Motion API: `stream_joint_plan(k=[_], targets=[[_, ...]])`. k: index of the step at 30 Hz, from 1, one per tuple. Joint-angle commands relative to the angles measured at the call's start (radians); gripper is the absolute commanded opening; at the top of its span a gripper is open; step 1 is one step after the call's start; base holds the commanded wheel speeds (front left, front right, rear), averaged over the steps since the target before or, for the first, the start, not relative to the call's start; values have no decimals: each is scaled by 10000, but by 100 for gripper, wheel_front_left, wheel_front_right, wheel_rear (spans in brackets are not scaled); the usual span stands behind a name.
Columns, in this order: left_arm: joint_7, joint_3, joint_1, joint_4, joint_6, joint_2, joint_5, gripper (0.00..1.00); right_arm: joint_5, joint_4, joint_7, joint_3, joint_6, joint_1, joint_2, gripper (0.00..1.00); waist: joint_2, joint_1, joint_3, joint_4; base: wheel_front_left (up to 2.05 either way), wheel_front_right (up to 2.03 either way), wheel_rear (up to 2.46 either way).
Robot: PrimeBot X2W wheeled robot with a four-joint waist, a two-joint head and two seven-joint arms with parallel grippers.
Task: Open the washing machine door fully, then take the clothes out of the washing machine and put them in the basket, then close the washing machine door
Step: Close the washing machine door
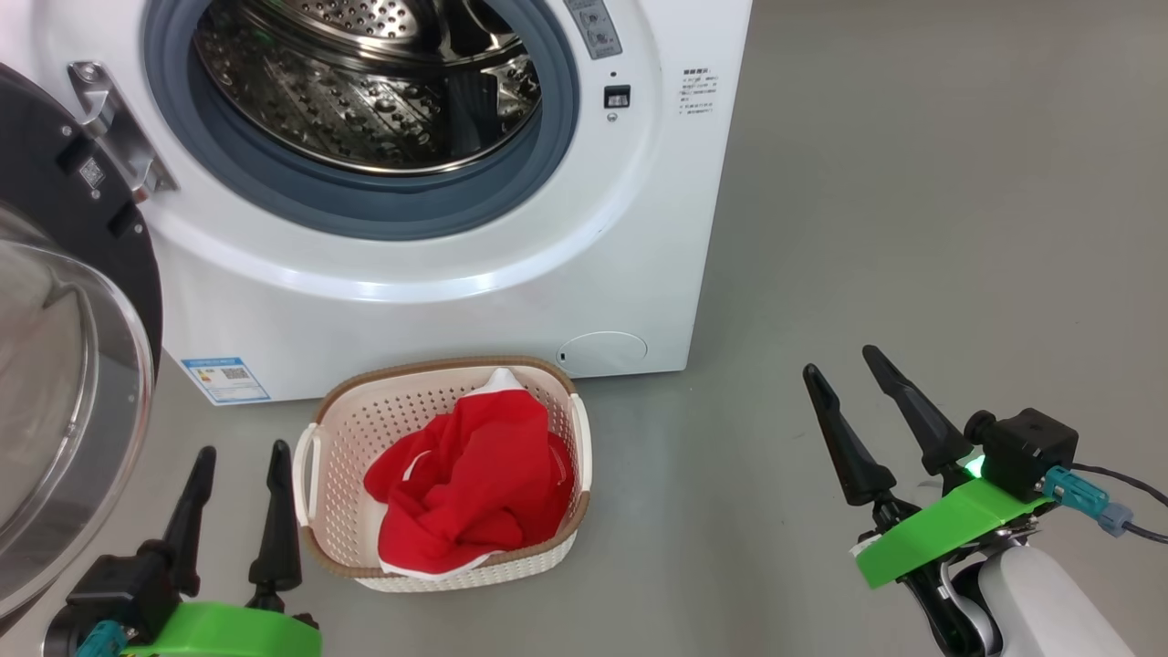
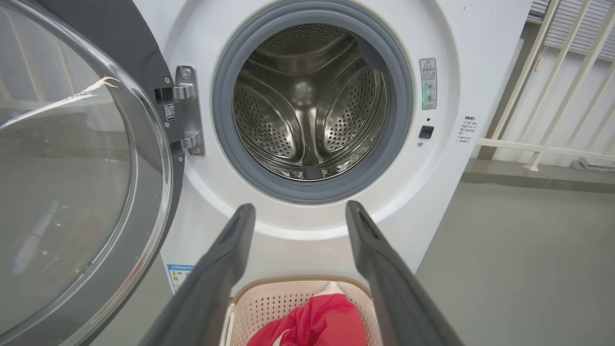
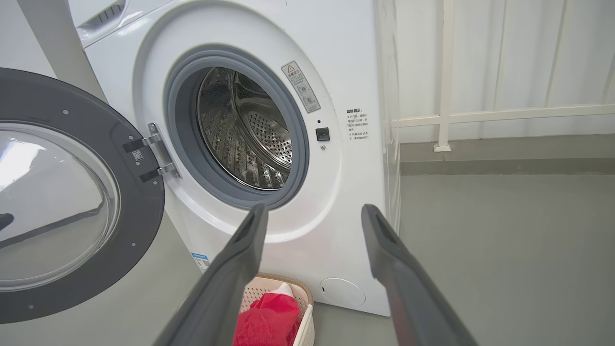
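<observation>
Door (image 1: 55,365) stands wide open, hinged leftward; one red garment (image 1: 474,474) in one basket (image 1: 365,429); left gripper (image 1: 242,452), right gripper (image 1: 841,360): fingers apart, empty.

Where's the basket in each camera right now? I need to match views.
Head view: basket lower middle, slightly left.
Left wrist view: basket at bottom edge, middle.
Right wrist view: basket at bottom edge, slightly left.
Shared landmark: blue label just left of it.
</observation>
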Motion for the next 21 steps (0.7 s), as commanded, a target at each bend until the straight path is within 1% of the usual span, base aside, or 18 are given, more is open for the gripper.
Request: stream_joint_plan(k=[1,21], targets=[[-110,330,-263,-176,109,259,2,100,-82,-222,-48,219,16,17,-50,100,0,0,-11,3,0,0,0],[-115,220,-251,-87,146,358,-16,100,-26,-138,-48,314,16,76,-57,100,0,0,-132,27,0,0,0]])
